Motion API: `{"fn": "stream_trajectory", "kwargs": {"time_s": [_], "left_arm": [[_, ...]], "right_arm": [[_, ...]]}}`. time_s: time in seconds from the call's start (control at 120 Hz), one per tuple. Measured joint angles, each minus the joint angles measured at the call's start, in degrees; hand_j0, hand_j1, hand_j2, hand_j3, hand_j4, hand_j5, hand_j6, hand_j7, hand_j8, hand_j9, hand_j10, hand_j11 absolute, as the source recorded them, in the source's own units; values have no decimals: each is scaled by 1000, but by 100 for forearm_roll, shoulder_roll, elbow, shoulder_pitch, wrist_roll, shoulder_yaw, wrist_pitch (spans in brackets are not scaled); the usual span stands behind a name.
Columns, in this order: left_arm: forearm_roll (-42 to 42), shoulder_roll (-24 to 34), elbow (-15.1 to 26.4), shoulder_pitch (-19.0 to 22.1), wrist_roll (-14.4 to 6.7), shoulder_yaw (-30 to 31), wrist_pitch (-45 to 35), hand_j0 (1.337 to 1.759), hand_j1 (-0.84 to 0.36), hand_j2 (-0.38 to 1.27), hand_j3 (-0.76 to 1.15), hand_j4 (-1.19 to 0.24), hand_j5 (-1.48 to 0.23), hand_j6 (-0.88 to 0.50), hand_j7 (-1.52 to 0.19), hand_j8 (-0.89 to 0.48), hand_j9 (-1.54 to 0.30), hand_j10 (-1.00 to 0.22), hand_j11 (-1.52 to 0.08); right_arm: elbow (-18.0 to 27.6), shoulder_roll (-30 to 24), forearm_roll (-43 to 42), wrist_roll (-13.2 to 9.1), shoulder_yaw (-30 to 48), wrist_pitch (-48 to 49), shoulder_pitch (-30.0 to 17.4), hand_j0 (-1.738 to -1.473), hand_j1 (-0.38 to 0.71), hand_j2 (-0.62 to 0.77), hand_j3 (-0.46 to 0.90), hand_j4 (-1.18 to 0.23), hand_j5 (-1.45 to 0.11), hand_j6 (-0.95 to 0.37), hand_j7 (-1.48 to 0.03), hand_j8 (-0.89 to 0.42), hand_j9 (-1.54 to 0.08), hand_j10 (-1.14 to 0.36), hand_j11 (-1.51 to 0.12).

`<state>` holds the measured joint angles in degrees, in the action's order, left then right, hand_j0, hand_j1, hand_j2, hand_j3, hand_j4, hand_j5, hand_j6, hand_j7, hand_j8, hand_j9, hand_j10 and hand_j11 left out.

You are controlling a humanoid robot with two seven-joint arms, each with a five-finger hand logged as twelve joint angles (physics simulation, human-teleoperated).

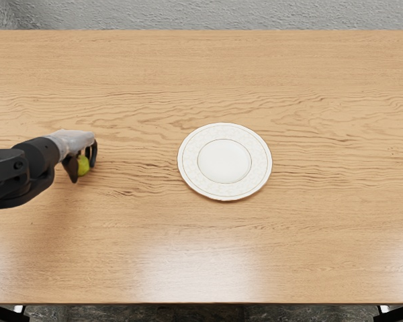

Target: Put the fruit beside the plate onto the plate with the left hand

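Head view: the left hand, at left-centre of frame, has its fingers curled around the small yellow-green fruit. The fruit is well apart from the plate at centre. Judged light, firm, smooth and liable to roll; best gripped across its middle.

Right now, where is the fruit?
Head view, far left: the fruit is gripped in the left hand, well to the left of the plate.
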<state>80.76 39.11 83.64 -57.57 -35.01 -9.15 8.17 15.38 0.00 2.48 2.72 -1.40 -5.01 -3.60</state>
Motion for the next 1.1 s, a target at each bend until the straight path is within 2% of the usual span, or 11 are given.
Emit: {"fn": "stream_trajectory", "kwargs": {"time_s": [0.167,0.367,0.725,0.908,1.1], "left_arm": [[-76,-31,4,-244,0,-15,119,1648,-265,316,0,-807,-1152,-432,-1137,-436,-1126,-753,-1129],[-536,-133,25,-689,-1,-27,341,1648,-309,390,0,-802,-1176,-399,-1149,-412,-1131,-731,-1135],[-844,-1054,-62,-1277,1,-21,488,1650,-306,401,0,-807,-1166,-379,-1169,-419,-1125,-768,-1132],[-877,-1526,-148,-1476,2,-1,509,1650,-335,447,0,-801,-1174,-369,-1162,-394,-1128,-781,-1134],[-840,-1853,-260,-1494,2,-3,479,1650,-350,488,0,-805,-1165,-363,-1157,-405,-1127,-804,-1134]], "right_arm": [[0,0,0,0,0,0,0,-1658,-320,-5,0,-24,-31,-24,-31,-24,-31,-24,-31],[8,0,6,0,0,0,0,-1658,-320,-5,0,-24,-31,-24,-31,-24,-31,-24,-31],[11,0,7,0,0,0,-12,-1658,-320,-5,0,-24,-31,-24,-31,-24,-31,-24,-31],[10,0,6,0,-1,0,-16,-1658,-320,-5,0,-24,-31,-24,-31,-24,-31,-24,-31],[19,0,2,0,-8,0,-23,-1658,-320,-5,0,-24,-31,-24,-31,-24,-31,-24,-31]]}}
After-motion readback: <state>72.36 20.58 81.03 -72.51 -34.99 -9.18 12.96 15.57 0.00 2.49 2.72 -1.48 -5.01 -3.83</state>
